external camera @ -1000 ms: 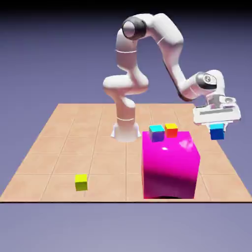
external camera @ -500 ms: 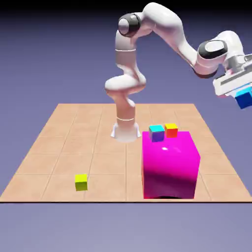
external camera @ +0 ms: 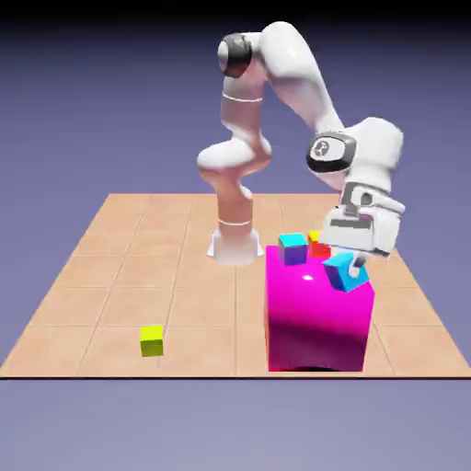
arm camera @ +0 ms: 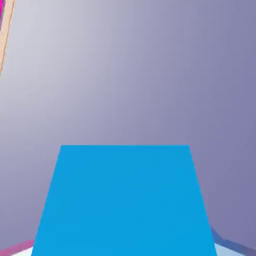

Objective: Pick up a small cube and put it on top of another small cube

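While the end effector (external camera: pixel 351 267) grips the blue cube (external camera: pixel 344 273), tilted, yellow cube (external camera: pixel 152 341) well apart

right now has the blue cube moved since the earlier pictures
Yes, the blue cube now shows in front of the magenta block, no longer right of it.

At the lower right of the exterior view the magenta block (external camera: pixel 317 317) bulks up in my way, with the purple-sided cube (external camera: pixel 292 250) and the orange-red cube (external camera: pixel 317 243) on top as further obstacles, while the desk (external camera: pixel 184 285) lies open from mid-left to the lower middle, save for the yellow cube (external camera: pixel 152 341).
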`<state>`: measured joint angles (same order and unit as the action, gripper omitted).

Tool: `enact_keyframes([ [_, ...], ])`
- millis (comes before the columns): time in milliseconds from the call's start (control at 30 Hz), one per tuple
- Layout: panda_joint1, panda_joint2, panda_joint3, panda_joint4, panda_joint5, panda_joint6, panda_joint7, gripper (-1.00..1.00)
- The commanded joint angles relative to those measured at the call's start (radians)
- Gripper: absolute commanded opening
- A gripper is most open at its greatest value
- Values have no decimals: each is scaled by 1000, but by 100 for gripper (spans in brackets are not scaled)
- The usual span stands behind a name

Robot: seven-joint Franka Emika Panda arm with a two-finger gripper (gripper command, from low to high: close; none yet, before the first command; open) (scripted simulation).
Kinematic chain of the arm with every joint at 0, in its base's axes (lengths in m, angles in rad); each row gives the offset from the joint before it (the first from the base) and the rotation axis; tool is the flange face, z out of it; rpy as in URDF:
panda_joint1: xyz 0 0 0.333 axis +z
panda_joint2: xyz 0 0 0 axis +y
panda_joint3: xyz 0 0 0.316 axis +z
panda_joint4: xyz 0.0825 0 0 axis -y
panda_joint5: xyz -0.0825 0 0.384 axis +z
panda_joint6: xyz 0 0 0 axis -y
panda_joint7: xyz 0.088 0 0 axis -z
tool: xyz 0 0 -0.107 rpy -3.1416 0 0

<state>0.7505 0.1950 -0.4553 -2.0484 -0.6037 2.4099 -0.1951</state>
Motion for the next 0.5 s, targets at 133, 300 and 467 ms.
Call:
enact_keyframes([
  [133,-51,126,-181,-90,71,-74,35,-100],
  [300,-110,257,-362,-189,142,-153,73,-100],
  [467,-254,254,-227,-185,67,-161,124,-100],
])
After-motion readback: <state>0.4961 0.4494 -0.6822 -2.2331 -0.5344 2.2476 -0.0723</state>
